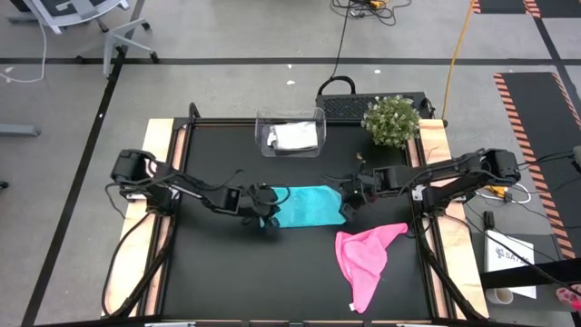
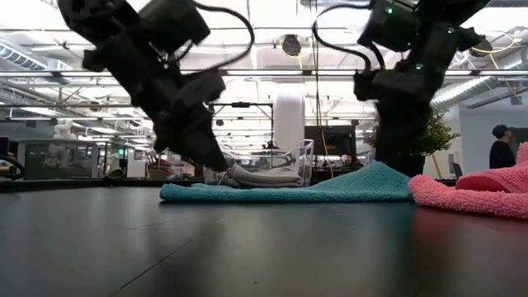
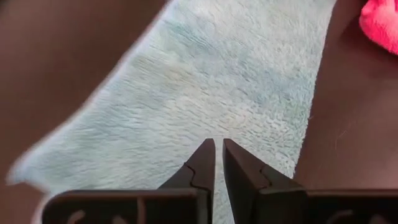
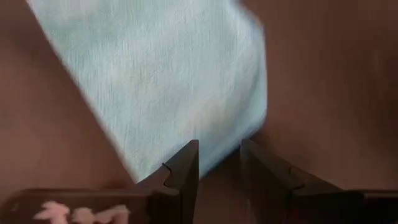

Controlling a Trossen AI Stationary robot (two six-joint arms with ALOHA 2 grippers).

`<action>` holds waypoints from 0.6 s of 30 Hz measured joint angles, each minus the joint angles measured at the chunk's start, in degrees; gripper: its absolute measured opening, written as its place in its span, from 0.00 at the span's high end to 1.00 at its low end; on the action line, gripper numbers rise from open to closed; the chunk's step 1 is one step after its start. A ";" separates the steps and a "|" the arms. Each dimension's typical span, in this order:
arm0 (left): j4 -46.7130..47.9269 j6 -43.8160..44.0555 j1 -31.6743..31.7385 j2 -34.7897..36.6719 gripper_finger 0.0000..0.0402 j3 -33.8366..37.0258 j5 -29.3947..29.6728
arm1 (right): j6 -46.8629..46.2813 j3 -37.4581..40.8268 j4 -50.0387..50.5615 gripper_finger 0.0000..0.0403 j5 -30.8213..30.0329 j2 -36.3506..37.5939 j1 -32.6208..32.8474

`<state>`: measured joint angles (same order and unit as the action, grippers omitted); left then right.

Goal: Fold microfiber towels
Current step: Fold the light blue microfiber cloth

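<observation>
Left gripper (image 3: 218, 149) is nearly closed over teal towel (image 1: 309, 204); right gripper (image 4: 219, 155) standing released. Pink towel (image 1: 366, 259) lying unfolded; grey-white towel (image 1: 295, 136) binned.

Bare table (image 1: 218, 263) front-left; pink towel (image 1: 365, 259) blocks front-right.

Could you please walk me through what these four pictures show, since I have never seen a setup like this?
This is a two-armed robot at a black table. One camera looks down from overhead, one sits at table height, and one rides on each wrist. A teal towel lies flat in the middle, a pink towel lies crumpled beside it, and a grey-white towel sits in a clear bin at the back, next to a small plant. The left gripper is nearly closed at one end of the teal towel; the right gripper stands open at the other end.
</observation>
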<state>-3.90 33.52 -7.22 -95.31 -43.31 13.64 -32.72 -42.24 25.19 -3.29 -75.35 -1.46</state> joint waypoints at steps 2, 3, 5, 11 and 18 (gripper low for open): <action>1.15 0.13 0.00 -1.44 0.92 0.05 -0.73 | -2.60 0.24 0.71 0.72 5.70 0.22 -0.77; 1.20 0.11 0.00 -2.07 0.92 0.13 -1.12 | -3.94 0.71 -0.50 0.72 8.71 0.12 -1.04; 0.41 0.22 0.00 -3.55 0.92 -0.17 -1.72 | -6.48 2.34 -3.04 0.72 13.29 0.08 -1.37; 1.71 0.19 0.00 -3.65 0.92 -0.07 -1.66 | -10.54 10.09 -17.18 0.72 12.26 0.05 -1.86; 1.49 0.15 0.02 -3.64 0.92 -0.04 -1.68 | -3.90 10.78 -18.35 0.76 4.67 0.22 -1.91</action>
<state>-2.40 33.67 -7.20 -98.96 -43.35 11.97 -36.62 -31.46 6.85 1.38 -75.13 -3.38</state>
